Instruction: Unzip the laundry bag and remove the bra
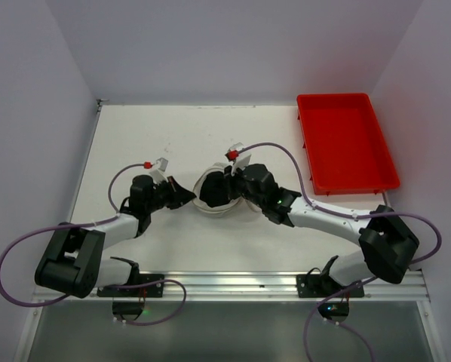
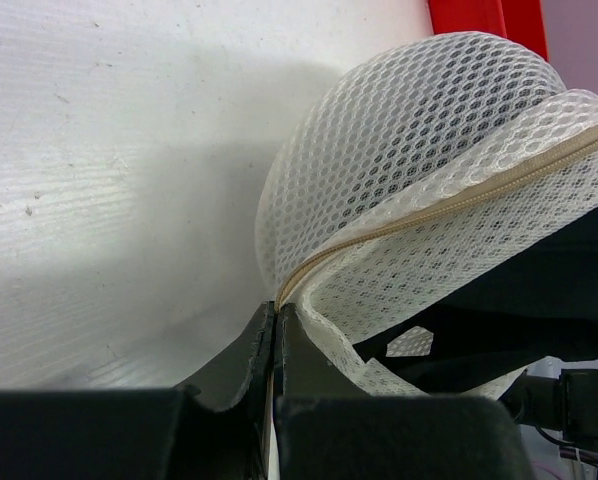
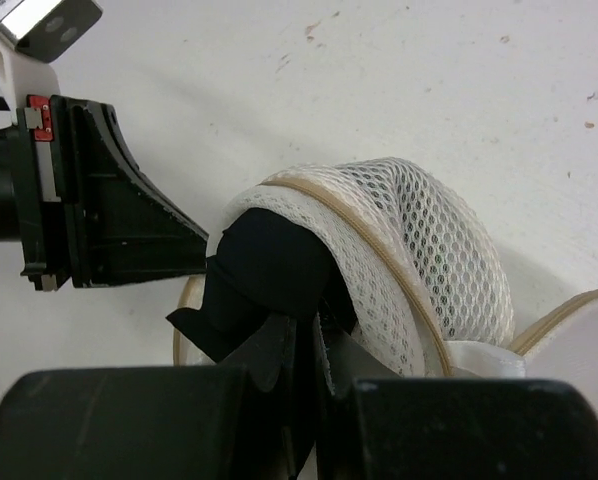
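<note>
A white desk (image 1: 135, 143) carries a red tray (image 1: 346, 143) at the far right. The laundry bag (image 2: 419, 150) lies mid-desk between the two arms. Its tan zipper (image 2: 449, 205) is partly open, and the black bra (image 3: 269, 265) bulges out of the gap. The left pincer (image 2: 275, 320) is clamped tight on the bag's mesh edge at the zipper's end. The right pincer (image 3: 306, 345) is closed on the bra's fabric. Mesh and fingers hide how much of the bra lies inside, and the zipper pull cannot be made out.

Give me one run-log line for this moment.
left tool: shut on laundry bag rim | right tool: shut on bra | state: laundry bag open, bra partly out
</note>
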Action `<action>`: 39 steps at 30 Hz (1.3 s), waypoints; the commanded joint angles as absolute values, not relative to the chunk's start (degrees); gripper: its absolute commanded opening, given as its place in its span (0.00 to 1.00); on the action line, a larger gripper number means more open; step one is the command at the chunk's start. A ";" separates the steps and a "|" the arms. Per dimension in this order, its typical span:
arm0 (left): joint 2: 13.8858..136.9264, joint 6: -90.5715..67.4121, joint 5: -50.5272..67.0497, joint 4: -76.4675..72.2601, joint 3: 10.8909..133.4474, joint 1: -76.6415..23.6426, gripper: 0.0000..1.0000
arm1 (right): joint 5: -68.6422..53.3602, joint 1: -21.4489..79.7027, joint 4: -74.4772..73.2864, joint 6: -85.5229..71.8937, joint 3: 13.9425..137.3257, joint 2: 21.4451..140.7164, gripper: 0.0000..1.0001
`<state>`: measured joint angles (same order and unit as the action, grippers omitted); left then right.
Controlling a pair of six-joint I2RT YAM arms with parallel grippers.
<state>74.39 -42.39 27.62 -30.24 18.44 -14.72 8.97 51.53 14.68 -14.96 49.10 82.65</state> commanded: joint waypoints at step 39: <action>79.80 -39.29 24.61 -21.28 28.65 -14.33 0.00 | 3.60 45.79 28.57 -15.91 45.78 61.26 0.00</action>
